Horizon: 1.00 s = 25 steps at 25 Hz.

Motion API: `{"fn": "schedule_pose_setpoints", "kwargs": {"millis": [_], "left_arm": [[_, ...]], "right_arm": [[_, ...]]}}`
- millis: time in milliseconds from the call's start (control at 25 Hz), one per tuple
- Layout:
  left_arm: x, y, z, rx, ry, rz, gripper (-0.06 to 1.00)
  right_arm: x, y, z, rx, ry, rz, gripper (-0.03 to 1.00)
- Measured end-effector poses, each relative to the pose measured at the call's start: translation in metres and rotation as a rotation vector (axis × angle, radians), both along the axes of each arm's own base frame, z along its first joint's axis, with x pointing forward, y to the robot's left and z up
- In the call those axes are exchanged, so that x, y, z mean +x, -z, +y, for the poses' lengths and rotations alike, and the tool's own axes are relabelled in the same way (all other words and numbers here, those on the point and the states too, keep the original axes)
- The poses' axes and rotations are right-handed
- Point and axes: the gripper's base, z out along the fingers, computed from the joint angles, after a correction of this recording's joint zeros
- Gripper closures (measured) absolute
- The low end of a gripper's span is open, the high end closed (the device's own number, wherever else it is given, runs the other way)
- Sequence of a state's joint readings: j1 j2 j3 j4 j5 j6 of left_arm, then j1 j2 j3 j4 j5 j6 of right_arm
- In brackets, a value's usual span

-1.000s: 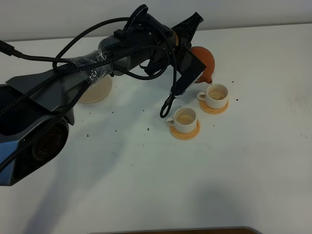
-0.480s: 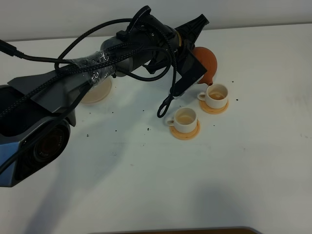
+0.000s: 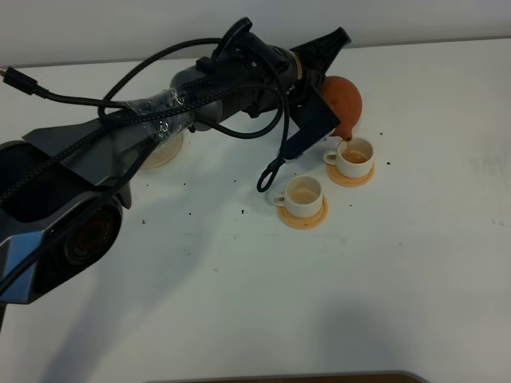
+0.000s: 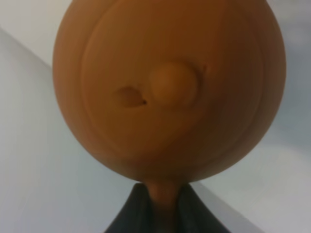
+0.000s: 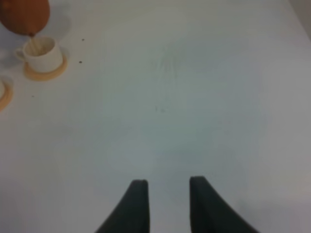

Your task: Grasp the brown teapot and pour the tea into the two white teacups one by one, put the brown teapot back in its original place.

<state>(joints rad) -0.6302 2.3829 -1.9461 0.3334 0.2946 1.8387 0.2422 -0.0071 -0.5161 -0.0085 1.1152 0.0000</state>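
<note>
From the high camera, the left arm (image 3: 160, 120) is reaching across the white worktop (image 3: 399, 263) and holding the brown teapot (image 3: 342, 102) tipped, its spout hanging over the far teacup (image 3: 355, 157). The near teacup (image 3: 304, 194) is sitting just beside that one, on its own orange coaster (image 3: 303, 219). The cream saucer (image 3: 164, 152) is lying partly hidden by the arm, well apart from the teapot. In the left wrist view, the left hand (image 4: 163, 204) is pinching the teapot's handle, with the lid knob facing the camera. In the right wrist view, the right hand (image 5: 167, 194) is hovering with fingers spread over the worktop, well apart from the cups
</note>
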Motion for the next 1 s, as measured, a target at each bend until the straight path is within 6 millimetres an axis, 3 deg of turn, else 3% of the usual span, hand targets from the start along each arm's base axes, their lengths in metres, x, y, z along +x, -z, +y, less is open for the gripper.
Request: {"fn": "schedule_pose_setpoints", "kwargs": {"millis": [1000], "left_arm": [[0.0031,-0.0054,-0.0059,-0.022,0.068,-0.091,0.8]], "right_arm": [[0.0,0.0,0.0,0.0,0.0,0.0,0.73]]}}
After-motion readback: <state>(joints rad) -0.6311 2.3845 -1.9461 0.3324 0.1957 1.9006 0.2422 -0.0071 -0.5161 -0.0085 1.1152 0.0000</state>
